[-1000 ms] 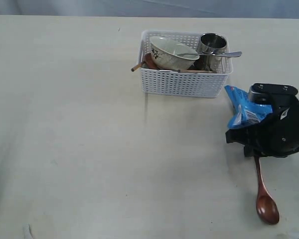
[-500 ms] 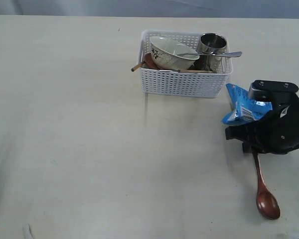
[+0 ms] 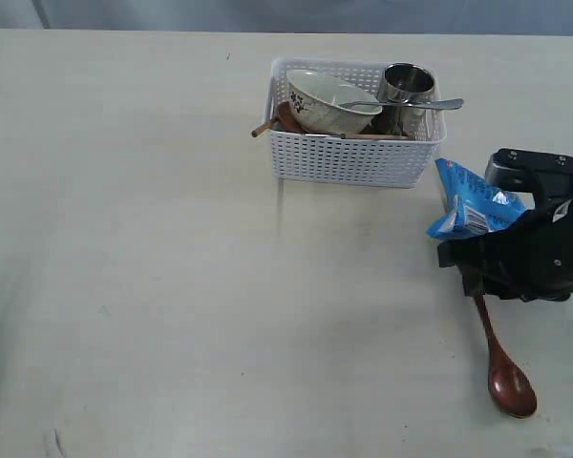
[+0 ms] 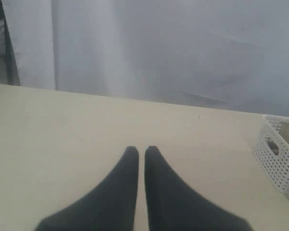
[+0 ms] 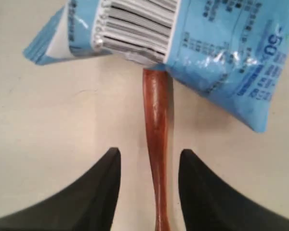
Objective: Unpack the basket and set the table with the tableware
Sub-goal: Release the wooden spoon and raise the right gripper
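Right wrist view shows you the right jaws open astride the spoon (image 5: 156,125) handle on the worktop (image 5: 48,120); left jaws closed.

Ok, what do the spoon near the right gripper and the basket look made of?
The spoon looks like lacquered wood, though coated plastic is possible: glossy red-brown, with a highlight on its head. The basket is probably moulded white plastic: smooth rim, even perforated grid walls.

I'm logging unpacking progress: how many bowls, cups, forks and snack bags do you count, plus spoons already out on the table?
Bowl: 1
Cup: 1
Fork: 1
Snack bag: 1
Spoon, unpacked: 1
Total: 5
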Robot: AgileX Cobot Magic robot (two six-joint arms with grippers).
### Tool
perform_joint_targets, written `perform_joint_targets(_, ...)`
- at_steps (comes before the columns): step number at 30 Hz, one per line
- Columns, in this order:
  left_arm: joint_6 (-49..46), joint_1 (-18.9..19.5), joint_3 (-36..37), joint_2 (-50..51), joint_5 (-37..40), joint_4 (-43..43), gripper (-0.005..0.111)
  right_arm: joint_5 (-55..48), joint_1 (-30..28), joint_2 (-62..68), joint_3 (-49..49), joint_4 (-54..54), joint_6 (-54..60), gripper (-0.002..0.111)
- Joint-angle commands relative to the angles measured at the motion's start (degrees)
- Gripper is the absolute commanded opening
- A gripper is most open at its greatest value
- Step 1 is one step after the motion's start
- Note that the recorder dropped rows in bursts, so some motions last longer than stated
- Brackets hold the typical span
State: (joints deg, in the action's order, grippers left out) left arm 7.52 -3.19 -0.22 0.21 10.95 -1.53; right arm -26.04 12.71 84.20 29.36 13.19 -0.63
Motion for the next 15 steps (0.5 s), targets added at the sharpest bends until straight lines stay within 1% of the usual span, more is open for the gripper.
perform_joint_targets(1,-0.2,0.3,0.2,-0.2,-0.2,-0.2,0.005,-5.8,0.2,-7.7,-0.1,0.2,0.6,0.039)
perform_joint_targets(4,-0.2,0.3,0.2,-0.2,-0.2,-0.2,0.005,-11.4,0.2,-14.3,-0.1,0.2,3.5,0.038)
perform_joint_targets(7,-0.2,0.3,0.2,-0.2,-0.2,-0.2,0.005,-13.4,0.2,-19.0,0.3,-0.1,3.7,0.038)
perform_joint_targets(9,-0.2,0.3,0.2,-0.2,-0.2,-0.2,0.005,-14.0,0.2,-21.3,2.3,-0.6,3.7,0.038)
perform_joint_targets(12,-0.2,0.3,0.2,-0.2,-0.2,-0.2,0.005,-14.9,0.2,-21.2,8.9,-2.2,3.7,0.038)
perform_joint_targets(15,-0.2,0.3,0.2,-0.2,-0.2,-0.2,0.005,-15.0,-1.2,-17.2,17.2,-3.5,3.7,0.038)
